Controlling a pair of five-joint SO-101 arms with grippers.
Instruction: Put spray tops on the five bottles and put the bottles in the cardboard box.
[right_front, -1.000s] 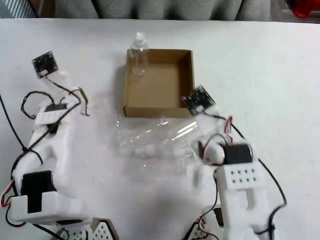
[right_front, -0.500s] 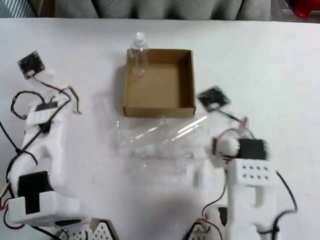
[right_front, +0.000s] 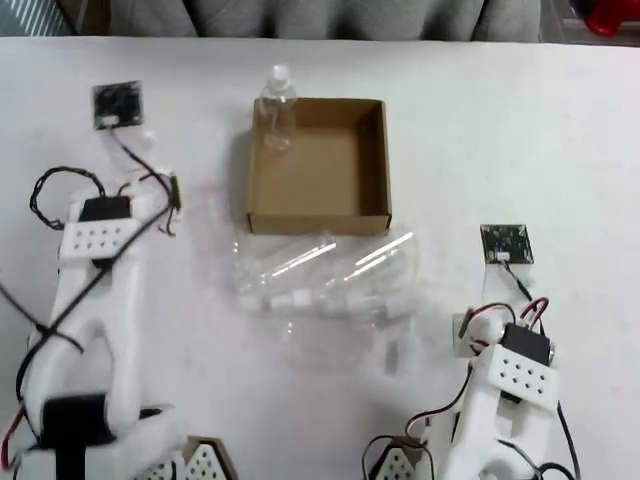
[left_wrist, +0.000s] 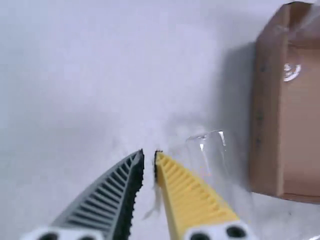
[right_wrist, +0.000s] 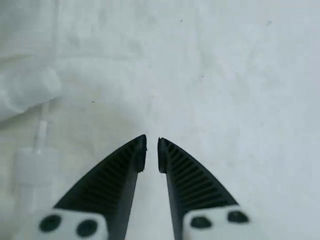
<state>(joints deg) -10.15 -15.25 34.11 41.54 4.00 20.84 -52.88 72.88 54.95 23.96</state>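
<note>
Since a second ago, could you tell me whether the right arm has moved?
Yes. The right arm has drawn back from the cardboard box's corner, toward the table's near right edge.

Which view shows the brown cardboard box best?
The high view: the brown cardboard box appears whole from above. The left wrist view catches one outer wall; the right wrist view faces white table.

Right arm (right_front: 510, 375) back from the cardboard box (right_front: 318, 221); left arm (right_front: 98, 240) farther up the table (right_front: 520, 130)
</note>
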